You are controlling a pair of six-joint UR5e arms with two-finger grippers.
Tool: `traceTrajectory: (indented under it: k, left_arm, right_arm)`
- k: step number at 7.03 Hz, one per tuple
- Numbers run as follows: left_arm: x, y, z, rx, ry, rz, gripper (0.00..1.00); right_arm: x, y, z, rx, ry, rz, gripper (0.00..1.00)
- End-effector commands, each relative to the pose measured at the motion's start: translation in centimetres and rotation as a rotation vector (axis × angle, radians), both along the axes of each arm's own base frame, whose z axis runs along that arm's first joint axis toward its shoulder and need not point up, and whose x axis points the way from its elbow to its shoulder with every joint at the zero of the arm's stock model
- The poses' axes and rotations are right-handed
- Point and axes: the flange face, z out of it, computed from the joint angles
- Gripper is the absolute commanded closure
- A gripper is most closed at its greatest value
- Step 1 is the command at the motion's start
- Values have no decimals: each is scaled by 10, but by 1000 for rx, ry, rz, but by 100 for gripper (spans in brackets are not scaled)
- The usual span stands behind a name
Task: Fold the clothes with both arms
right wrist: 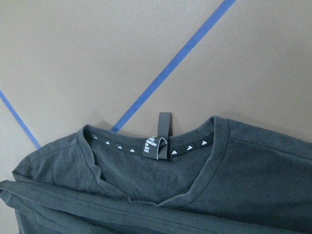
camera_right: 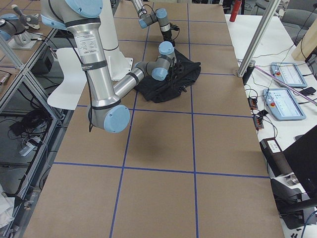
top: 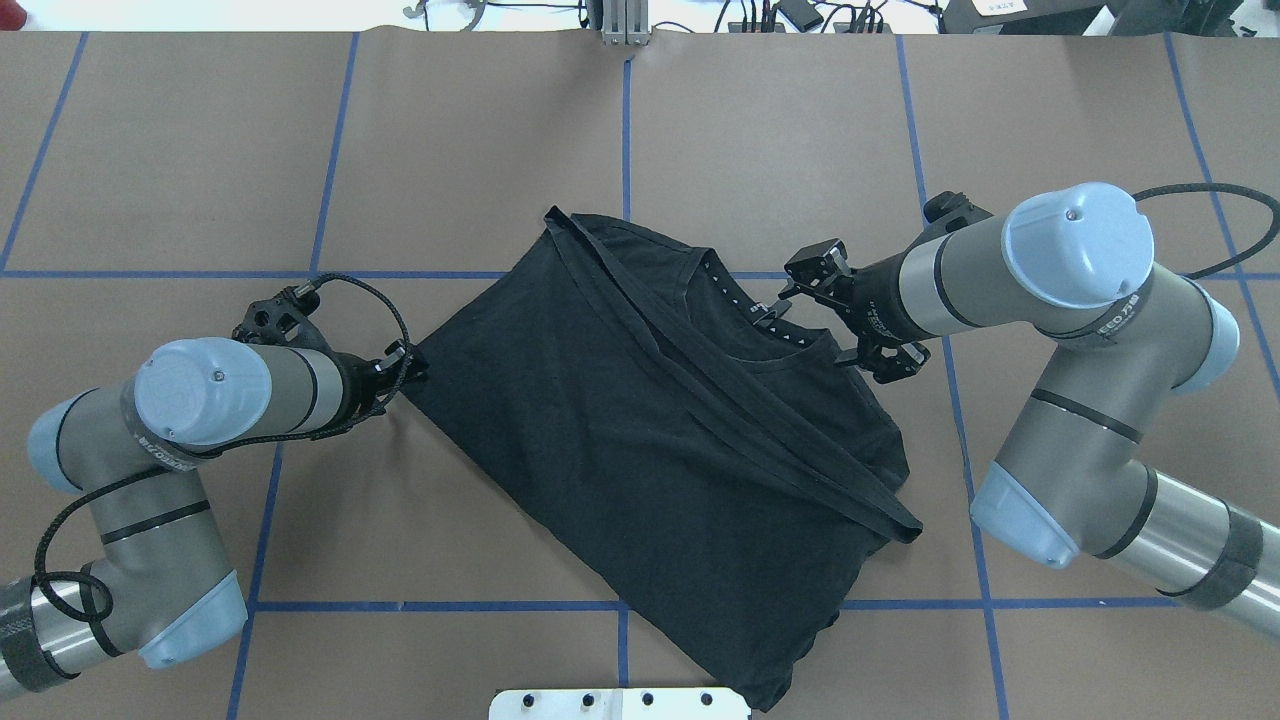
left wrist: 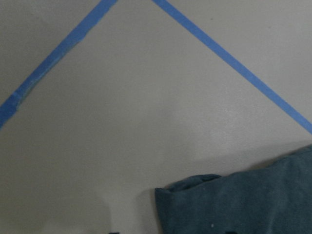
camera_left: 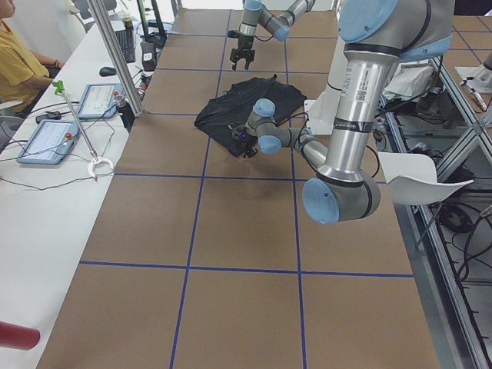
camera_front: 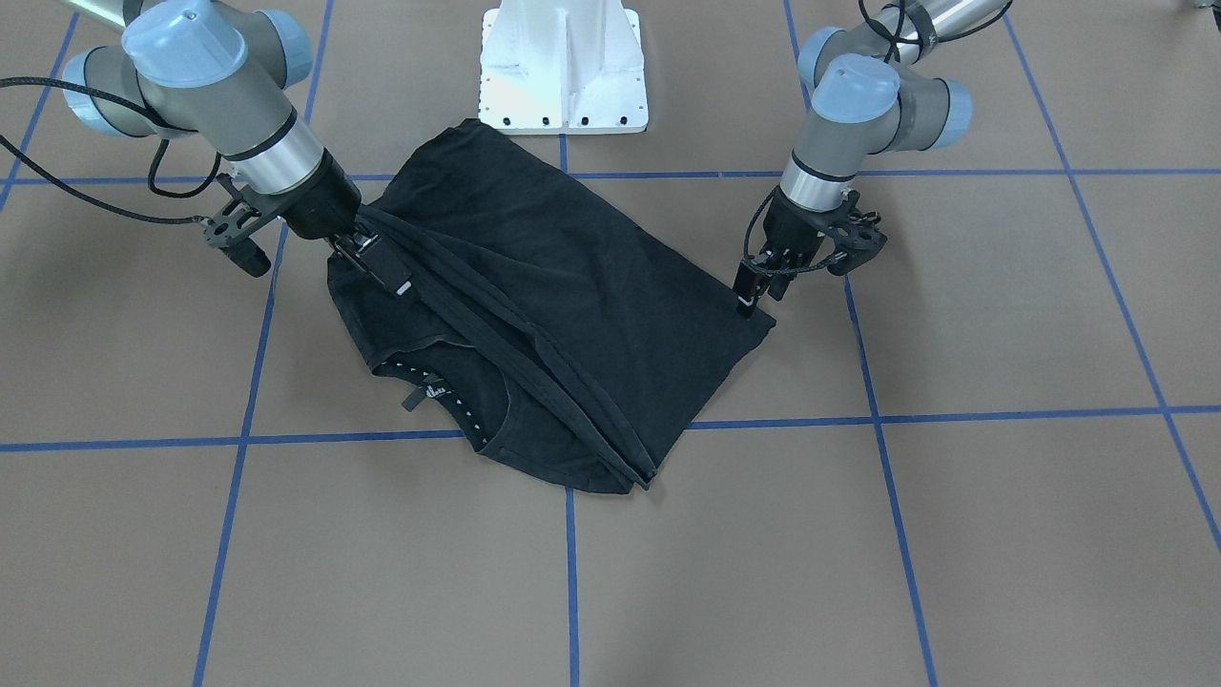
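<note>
Left gripper (camera_front: 746,298) is placed low at one corner of the shirt (camera_front: 591,277). The right gripper (camera_front: 393,275) is raised at the opposite side, over the shoulder beside the collar (right wrist: 117,146). Each pair of fingers is apart, not clamped on cloth.

The shirt is laid askew at the middle of the table (camera_front: 1002,553), near the robot's edge, with one tip just beside the pedestal (camera_front: 563,67). It is doubled over, so the hem (camera_front: 534,367) is seen as a diagonal band across it and the collar is left uncovered.

Two spread holds are probably sought so that the next fold can be carried evenly. Counted: one shirt, two arms (camera_front: 229,95), two grippers, one pedestal.
</note>
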Motion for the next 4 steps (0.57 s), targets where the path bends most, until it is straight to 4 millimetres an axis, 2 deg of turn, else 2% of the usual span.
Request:
traceTrajectory:
  k: [1,2,3,4]
  left_arm:
    - [3,-2,-5,4,6,0,52]
    - [4,-3,-3,5,4,-2,52]
    - [4,-3,-2,0,5,-6,63]
    - [1,-4,-8,4,16,-10,100]
  right_arm:
    - [-3,2,4,6,11,-2,0]
    - [-3,2,6,4,14,-2,0]
    - [-4,3,9,3,18,-6,0]
    - [-5,3,9,2,18,-5,0]
